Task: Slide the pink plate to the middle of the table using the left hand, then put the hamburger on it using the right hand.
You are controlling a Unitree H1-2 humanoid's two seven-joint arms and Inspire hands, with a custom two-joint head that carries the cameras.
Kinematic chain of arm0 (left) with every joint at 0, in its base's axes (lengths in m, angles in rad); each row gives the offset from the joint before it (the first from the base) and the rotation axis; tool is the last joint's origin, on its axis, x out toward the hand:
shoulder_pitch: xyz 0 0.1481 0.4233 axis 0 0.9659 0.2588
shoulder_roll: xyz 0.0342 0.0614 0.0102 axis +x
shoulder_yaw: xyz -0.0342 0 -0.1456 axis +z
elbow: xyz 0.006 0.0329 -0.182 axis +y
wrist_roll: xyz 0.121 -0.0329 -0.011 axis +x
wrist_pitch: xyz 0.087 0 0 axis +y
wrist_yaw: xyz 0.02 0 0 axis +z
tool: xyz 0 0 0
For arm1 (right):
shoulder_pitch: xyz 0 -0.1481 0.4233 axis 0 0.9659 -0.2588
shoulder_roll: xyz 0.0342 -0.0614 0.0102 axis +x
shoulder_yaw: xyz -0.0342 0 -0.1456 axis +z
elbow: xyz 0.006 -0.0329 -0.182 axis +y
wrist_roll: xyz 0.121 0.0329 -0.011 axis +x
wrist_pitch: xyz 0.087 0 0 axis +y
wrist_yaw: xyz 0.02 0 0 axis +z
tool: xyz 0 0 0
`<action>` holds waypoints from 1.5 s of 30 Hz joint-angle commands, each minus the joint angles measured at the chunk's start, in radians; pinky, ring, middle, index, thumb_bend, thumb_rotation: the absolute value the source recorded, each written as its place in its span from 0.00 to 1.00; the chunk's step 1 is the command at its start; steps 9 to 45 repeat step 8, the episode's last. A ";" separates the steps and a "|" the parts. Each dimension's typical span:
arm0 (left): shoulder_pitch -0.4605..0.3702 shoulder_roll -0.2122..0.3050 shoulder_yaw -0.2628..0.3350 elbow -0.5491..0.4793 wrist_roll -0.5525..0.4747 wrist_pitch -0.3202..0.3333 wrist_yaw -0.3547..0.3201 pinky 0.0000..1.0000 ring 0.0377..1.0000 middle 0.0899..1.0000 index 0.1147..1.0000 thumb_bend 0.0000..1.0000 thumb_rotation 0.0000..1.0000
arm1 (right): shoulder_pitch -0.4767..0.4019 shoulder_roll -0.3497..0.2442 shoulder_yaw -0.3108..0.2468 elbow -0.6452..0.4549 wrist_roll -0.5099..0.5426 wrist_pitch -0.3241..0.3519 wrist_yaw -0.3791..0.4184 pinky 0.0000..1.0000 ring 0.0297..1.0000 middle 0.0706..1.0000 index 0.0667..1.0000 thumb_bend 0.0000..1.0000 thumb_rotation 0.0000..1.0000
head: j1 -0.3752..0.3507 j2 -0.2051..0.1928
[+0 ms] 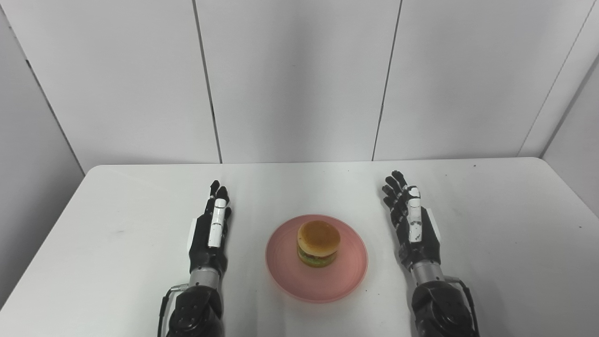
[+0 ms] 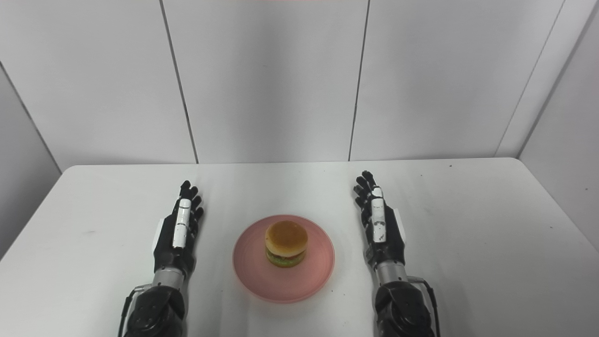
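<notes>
The pink plate [image 1: 290, 276] lies on the white table near the middle of its front part. The hamburger [image 1: 318, 243] stands upright on the plate, a little behind its centre. My left hand [image 1: 211, 229] rests edge-up to the left of the plate, fingers straight and apart, holding nothing. My right hand [image 1: 412, 222] rests the same way to the right of the plate, open and empty. Neither hand touches the plate. The plate [image 2: 252, 276], hamburger [image 2: 286, 244], left hand [image 2: 178, 231] and right hand [image 2: 381, 224] also show in the right eye view.
The white table [image 1: 117, 224] has rounded far corners and stands against grey wall panels. Nothing else lies on it apart from a few small dark specks.
</notes>
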 commanded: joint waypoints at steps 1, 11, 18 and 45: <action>0.008 -0.001 -0.004 0.007 -0.006 0.034 -0.004 1.00 1.00 1.00 1.00 0.79 0.87 | 0.005 0.013 0.001 0.014 0.001 -0.039 0.006 0.99 0.94 0.93 0.92 0.90 1.00 | 0.000 0.002; 0.019 -0.005 -0.006 -0.016 -0.007 0.045 -0.003 1.00 1.00 1.00 1.00 0.80 0.87 | 0.014 0.013 0.007 -0.003 -0.032 -0.025 -0.022 0.99 0.94 0.92 0.92 0.89 1.00 | 0.000 0.008; 0.019 -0.005 -0.006 -0.016 -0.007 0.045 -0.003 1.00 1.00 1.00 1.00 0.80 0.87 | 0.014 0.013 0.007 -0.003 -0.032 -0.025 -0.022 0.99 0.94 0.92 0.92 0.89 1.00 | 0.000 0.008; 0.019 -0.005 -0.006 -0.016 -0.007 0.045 -0.003 1.00 1.00 1.00 1.00 0.80 0.87 | 0.014 0.013 0.007 -0.003 -0.032 -0.025 -0.022 0.99 0.94 0.92 0.92 0.89 1.00 | 0.000 0.008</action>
